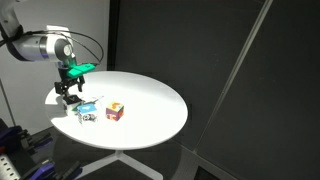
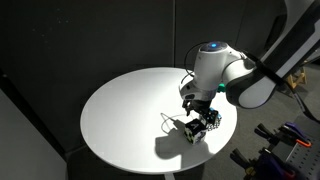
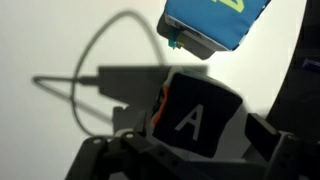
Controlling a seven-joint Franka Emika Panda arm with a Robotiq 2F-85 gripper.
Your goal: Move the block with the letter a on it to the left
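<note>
Open gripper (image 1: 69,96), jaws clear of the dark sides of the block with the letter a (image 3: 195,120), its white A turned toward the wrist view. Stands close to the rim of the round white table (image 1: 150,85) in an exterior view, with little room on that side. Sits near a blue cube (image 3: 215,22), with a red-and-yellow cube (image 1: 115,111) just past it. Shows broad bare tabletop beyond those, out to the far edge.

We saw the block with the letter a (image 3: 195,120) black, its A white. At 12 o'clock, a blue cube (image 3: 215,22) bore yellow-green marking. The table (image 1: 150,95) was white.
</note>
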